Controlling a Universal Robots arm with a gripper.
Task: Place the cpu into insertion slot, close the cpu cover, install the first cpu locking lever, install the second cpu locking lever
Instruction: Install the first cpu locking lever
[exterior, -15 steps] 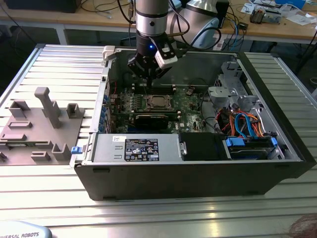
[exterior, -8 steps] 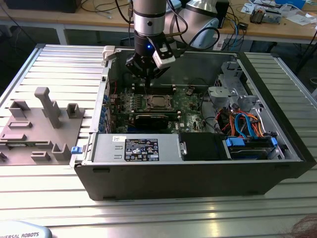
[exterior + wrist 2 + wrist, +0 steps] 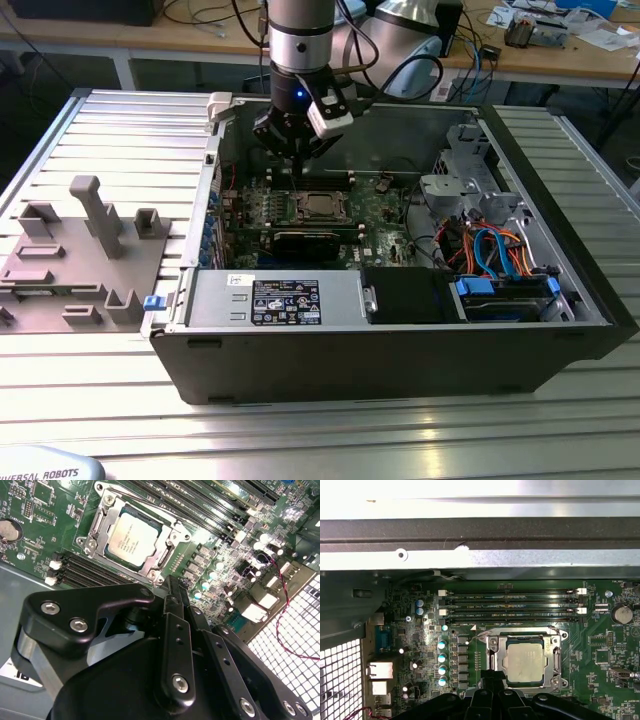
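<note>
Silvery ribbed aluminium makes up the worktop (image 3: pixel 90 400) you see in the exterior view, and on it lies an open black computer case (image 3: pixel 400 350) with the green motherboard (image 3: pixel 380 215) inside. Your gripper (image 3: pixel 296 170) hangs inside the case, just above the board and just beyond the insertion slot (image 3: pixel 318 207) as that camera looks. A grey fixture tray (image 3: pixel 70 260) with upright pegs sits on the worktop right beside the case, on the exterior view's left. In the second wrist view you look past the black gripper (image 3: pixel 172 587), whose slim fingers (image 3: pixel 175 600) lie pressed together with no gap and nothing between them, so it is clenched on nothing. Close to their tips lies the insertion slot (image 3: pixel 95 540), and the cpu (image 3: pixel 134 540) sits flat inside it, framed by the cpu cover (image 3: pixel 162 557), which lies down over the socket with the chip showing through its square window. Long black memory slots (image 3: pixel 80 572) run beside the socket. In the first wrist view you see the cpu (image 3: pixel 524 662) in the insertion slot (image 3: pixel 560 680), with the cpu cover (image 3: pixel 492 652) lying around it; the gripper (image 3: pixel 490 675) tips meet at the socket's edge. Four memory slots (image 3: pixel 510 605) lie beyond the socket, and a row of teal capacitors (image 3: pixel 441 662) stands beside it.
</note>
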